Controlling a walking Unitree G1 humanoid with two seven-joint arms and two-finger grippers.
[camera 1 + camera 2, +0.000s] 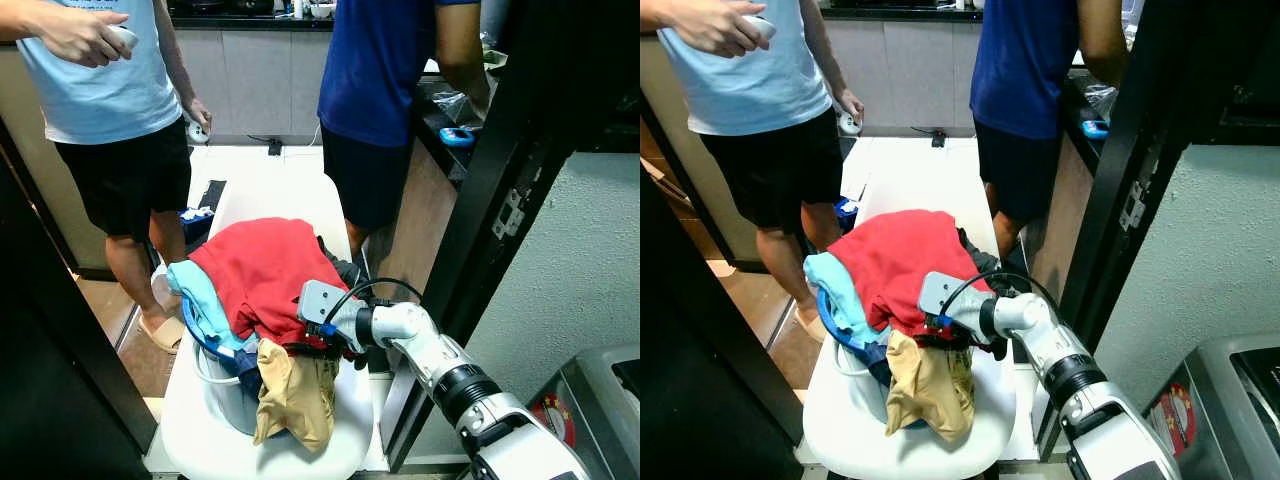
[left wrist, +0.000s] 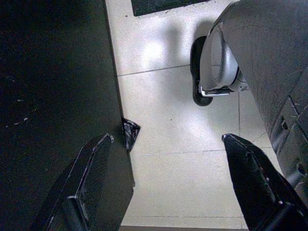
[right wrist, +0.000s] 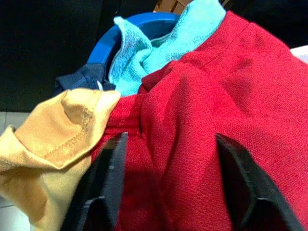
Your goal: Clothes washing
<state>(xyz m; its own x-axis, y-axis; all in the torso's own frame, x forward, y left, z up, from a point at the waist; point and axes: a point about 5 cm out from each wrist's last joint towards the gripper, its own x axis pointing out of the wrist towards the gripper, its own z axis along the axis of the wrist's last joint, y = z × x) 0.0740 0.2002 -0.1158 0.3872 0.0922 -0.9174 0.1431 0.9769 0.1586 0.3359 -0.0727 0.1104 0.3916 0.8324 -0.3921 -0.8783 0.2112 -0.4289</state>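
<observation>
text: none legible | labels: none legible | signs: none legible

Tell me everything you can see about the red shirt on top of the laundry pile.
The red shirt is a knit, piqué-looking garment, crumpled and draped over the top of a heaped blue laundry basket on a white surface. A light blue towel lies against one side, a tan garment hangs below its front edge. The right gripper sits with open fingers pressed against its fabric.
</observation>
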